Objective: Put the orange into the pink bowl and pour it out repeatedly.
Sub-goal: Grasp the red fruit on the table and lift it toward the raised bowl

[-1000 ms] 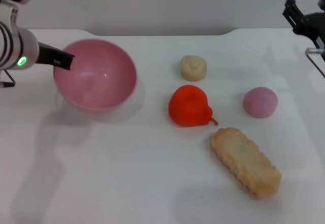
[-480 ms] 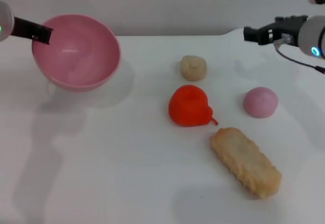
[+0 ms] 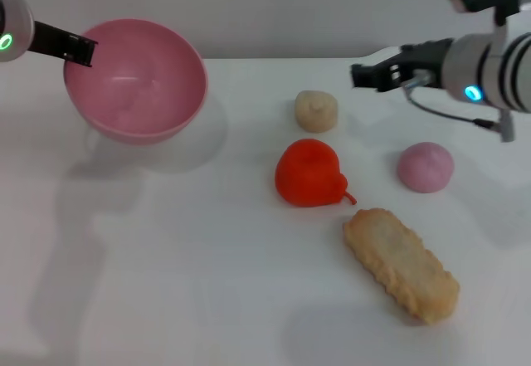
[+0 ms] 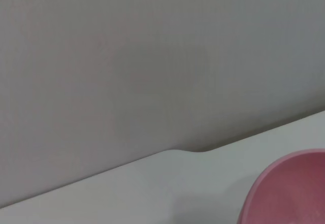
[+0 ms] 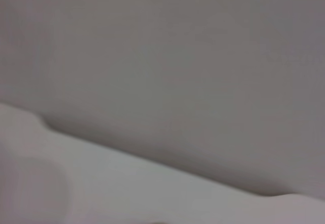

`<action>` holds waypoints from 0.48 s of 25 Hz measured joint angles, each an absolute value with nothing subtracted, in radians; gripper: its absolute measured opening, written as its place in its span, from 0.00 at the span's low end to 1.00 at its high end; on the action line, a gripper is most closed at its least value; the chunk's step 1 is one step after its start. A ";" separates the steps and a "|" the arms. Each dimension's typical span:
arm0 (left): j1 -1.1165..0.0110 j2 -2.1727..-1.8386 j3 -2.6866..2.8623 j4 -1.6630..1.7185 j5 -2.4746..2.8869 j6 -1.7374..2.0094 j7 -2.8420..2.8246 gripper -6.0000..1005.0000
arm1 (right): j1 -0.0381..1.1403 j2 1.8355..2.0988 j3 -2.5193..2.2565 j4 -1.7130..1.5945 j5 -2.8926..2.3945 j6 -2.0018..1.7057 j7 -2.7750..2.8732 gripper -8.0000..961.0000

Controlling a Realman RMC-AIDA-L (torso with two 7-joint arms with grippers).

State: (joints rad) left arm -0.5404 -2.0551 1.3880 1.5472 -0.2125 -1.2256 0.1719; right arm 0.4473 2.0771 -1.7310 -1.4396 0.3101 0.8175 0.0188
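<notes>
over the table's left side our left gripper (image 3: 81, 51) pinches the rim of the pink bowl (image 3: 137, 80), held tilted and clear of the surface; it has shifted slightly since a moment ago; our right gripper (image 3: 365, 75) has swung inward toward the orange (image 3: 309, 173), which lies mid-table, so a pickup looks next; its fingers are spread; the left wrist view shows only the bowl's edge.
</notes>
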 joint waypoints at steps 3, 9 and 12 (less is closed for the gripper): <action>-0.557 -2.055 1.387 1.527 -0.213 -1.219 0.172 0.05 | 0.478 2.078 -1.766 -1.421 0.348 0.857 0.056 0.83; -0.582 -2.056 1.387 1.490 -0.210 -1.202 0.172 0.05 | 0.562 2.077 -1.793 -1.340 0.388 0.952 0.083 0.83; -0.589 -2.056 1.387 1.482 -0.204 -1.201 0.172 0.05 | 0.568 2.077 -1.796 -1.329 0.401 0.958 0.083 0.83</action>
State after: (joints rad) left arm -0.5889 -2.0555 1.3866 1.4825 -0.2043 -1.2008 0.1719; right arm 0.5682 2.0768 -1.7962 -1.3295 0.4006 0.9578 0.0834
